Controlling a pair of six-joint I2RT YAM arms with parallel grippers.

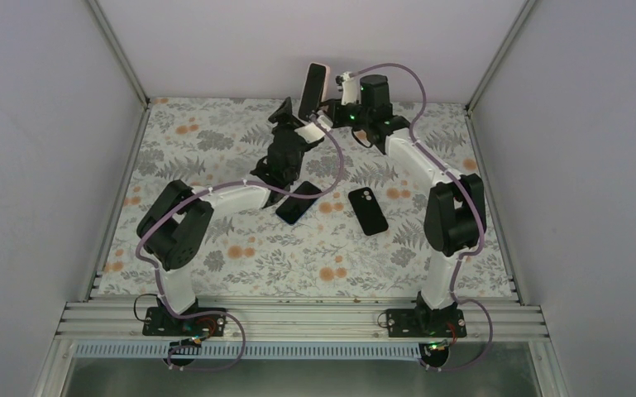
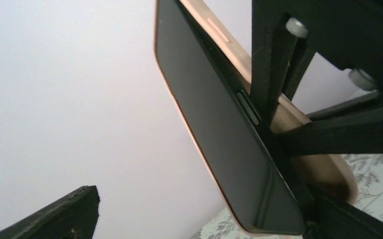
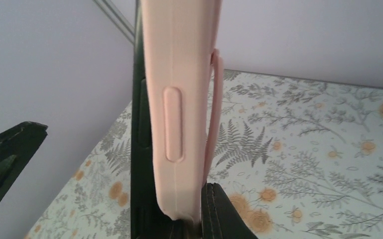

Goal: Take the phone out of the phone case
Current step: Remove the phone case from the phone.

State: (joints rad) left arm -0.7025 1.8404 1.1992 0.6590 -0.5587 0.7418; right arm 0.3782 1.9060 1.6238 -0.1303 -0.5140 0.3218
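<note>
Evidently the right end effector (image 3: 184, 221) was clamped near the lower end of the phone case (image 3: 179, 99). It held the case upright, well above the surface (image 1: 215, 248) and near the far wall. The phone (image 2: 219, 129) sat partly inside it, glossy screen turned towards the left arm. The pinch seemed to press on the case's side wall alone, so phone and shell were not locked as one at that end, while the upper end stood free. That pose probably served to offer bare edges to the other arm, which could not get at them with the case lying flat.

The left end effector (image 1: 289, 112) stood with its jaws spread wide just beside the screen side, gripping nothing. From its wrist view, one finger looked close to the phone's lower end, though contact could not be told. One lip of the case seemed to have begun to peel off.

Two black slabs (image 1: 367, 211) lay on the surface below, well apart from the held case
</note>
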